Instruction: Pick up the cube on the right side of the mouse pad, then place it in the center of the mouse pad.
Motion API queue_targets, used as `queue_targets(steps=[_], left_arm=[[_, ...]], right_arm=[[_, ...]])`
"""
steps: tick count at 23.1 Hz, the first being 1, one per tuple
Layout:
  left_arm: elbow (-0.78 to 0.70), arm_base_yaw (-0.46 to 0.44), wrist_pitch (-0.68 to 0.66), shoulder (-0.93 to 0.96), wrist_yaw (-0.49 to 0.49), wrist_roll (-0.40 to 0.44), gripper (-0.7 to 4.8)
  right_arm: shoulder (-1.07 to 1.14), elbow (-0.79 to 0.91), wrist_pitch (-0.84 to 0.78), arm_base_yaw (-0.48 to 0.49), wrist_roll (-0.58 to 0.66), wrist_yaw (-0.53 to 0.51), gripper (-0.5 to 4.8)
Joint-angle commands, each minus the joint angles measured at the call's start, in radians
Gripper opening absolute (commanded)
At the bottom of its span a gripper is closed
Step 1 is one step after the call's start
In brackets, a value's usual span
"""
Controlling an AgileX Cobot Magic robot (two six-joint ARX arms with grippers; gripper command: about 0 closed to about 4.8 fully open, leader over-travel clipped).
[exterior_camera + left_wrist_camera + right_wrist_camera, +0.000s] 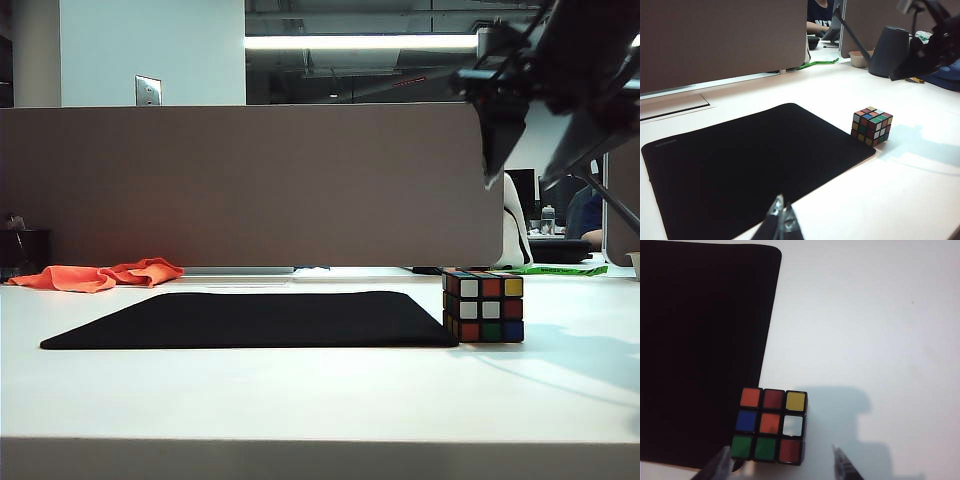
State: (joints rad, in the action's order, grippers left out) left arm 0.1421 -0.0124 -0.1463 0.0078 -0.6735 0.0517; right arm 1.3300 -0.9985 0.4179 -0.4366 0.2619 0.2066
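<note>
While the right end effector (777, 465) hangs released above the cube (771, 425), centre it, then lower straight; the left end effector (780, 220), near the mouse pad (750, 165), looks clenched.

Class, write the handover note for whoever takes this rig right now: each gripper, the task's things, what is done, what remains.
Left gripper: shut, held level, well above table height, holding nothing.
Right gripper: open, above the cube, not gripping it.
Cube sits on the table against the pad's right edge.
Done: nothing moved.
Left: grasp the cube, place it at the pad's center.
</note>
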Motion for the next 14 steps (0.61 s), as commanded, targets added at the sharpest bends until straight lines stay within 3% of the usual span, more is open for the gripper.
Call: queue_targets(steps=[1, 5, 9, 11, 14], left_arm=[[0.005, 0.001, 0.013, 0.001, 0.023, -0.003, -0.06], [0.005, 0.001, 0.012, 0.001, 0.023, -0.003, -0.06], [0.005, 0.001, 0.013, 0.001, 0.023, -0.003, -0.06], [0.005, 0.001, 0.012, 0.001, 0.023, -0.004, -0.06], [0.005, 0.001, 0.012, 0.001, 0.022, -0.004, -0.06]], right_arm=[[0.05, -0.024, 0.002, 0.0, 0.087, -0.003, 3.13], [0.111, -0.033, 0.006, 0.0, 0.087, -0.023, 3.82], [0.13, -0.033, 0.003, -0.001, 0.087, -0.03, 3.98], [0.13, -0.033, -0.005, -0.001, 0.087, -0.03, 4.79], [0.13, -0.034, -0.007, -0.001, 0.087, -0.057, 4.79]])
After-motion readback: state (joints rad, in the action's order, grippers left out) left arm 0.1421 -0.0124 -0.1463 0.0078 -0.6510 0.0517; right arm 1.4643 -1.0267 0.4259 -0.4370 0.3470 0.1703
